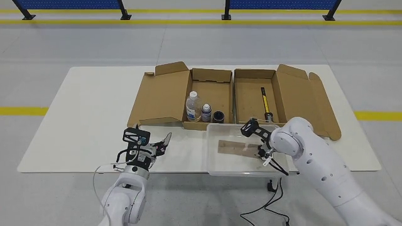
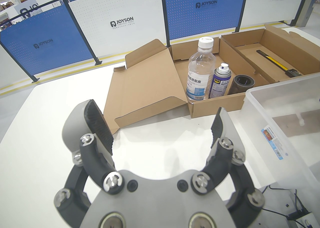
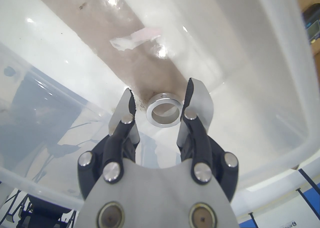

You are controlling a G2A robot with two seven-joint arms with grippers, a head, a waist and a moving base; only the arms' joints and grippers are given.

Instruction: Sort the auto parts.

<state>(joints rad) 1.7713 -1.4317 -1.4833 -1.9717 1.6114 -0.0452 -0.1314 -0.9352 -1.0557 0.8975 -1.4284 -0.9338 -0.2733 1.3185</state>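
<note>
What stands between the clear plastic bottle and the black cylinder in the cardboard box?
A small blue spray can with a white nozzle, close beside both; the left wrist view shows it plainly.

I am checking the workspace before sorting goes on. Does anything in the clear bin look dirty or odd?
Yes. A brown strip lies across the bin's floor, with a torn pale scrap curling on it and dark smudges beside the metal ring. It looks like residue or old tape, not a part.

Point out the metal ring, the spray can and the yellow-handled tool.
metal ring (image 3: 163,124): right wrist view, on its rim.
spray can (image 2: 220,84): left wrist view, on its blue body.
yellow-handled tool (image 2: 271,60): left wrist view, on its yellow handle.
</note>
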